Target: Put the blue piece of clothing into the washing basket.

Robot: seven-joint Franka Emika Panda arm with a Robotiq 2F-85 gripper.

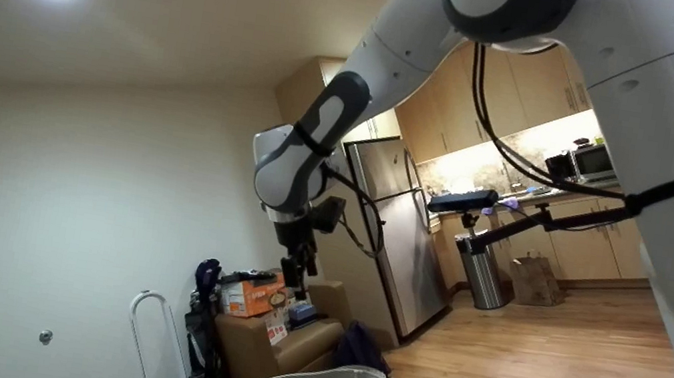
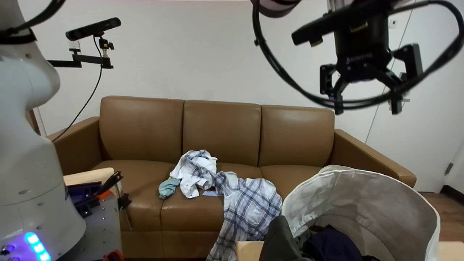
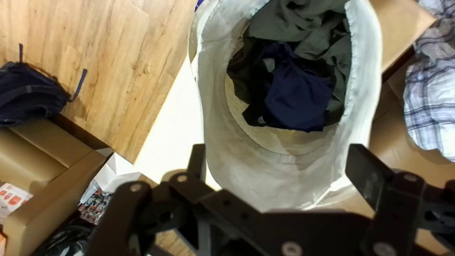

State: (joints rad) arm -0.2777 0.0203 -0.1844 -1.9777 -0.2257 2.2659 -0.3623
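The washing basket (image 3: 245,177), a tall pale grey cloth tub, stands below my gripper in the wrist view. Its inner wall (image 2: 359,203) and part of its rim (image 1: 307,377) show in both exterior views. Inside, the blue piece of clothing (image 3: 298,96), dark navy and crumpled, lies low in the basket against olive cloth. An exterior view shows a bit of this navy cloth (image 2: 333,244) too. High over the basket, my gripper (image 2: 367,107) points down with its jaws wide apart. Nothing sits between its fingers (image 3: 366,174).
Olive cloth (image 2: 281,239) hangs over the basket's rim. A plaid shirt (image 2: 253,197) and a small teal cloth (image 2: 168,187) lie on the brown sofa (image 2: 223,134). A dark bag (image 3: 32,92) rests on the floor. Boxed goods (image 1: 256,294) stand by the wall.
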